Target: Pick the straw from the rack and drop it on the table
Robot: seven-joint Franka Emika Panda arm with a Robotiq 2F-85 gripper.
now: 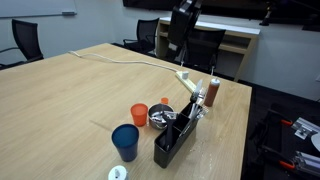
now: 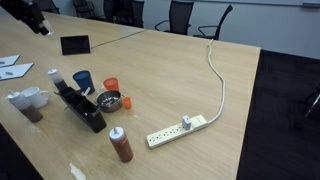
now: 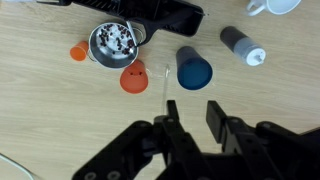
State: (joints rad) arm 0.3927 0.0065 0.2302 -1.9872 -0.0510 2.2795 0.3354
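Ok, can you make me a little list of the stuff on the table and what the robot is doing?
end effector: open, empty, up above the table
rack: black, stands beside the cups
blue cup: next to orange cup
metal bowl: small dark bits inside
thin pale stick: lies on the table between the two cups, maybe the straw
power strip: white, cord trailing away

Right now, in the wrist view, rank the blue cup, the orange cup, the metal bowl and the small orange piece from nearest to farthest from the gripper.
Measured from the gripper:
1. The blue cup, straight ahead of it.
2. The orange cup, ahead and to the picture's left.
3. The metal bowl, farther up and left.
4. The small orange piece, leftmost of all.
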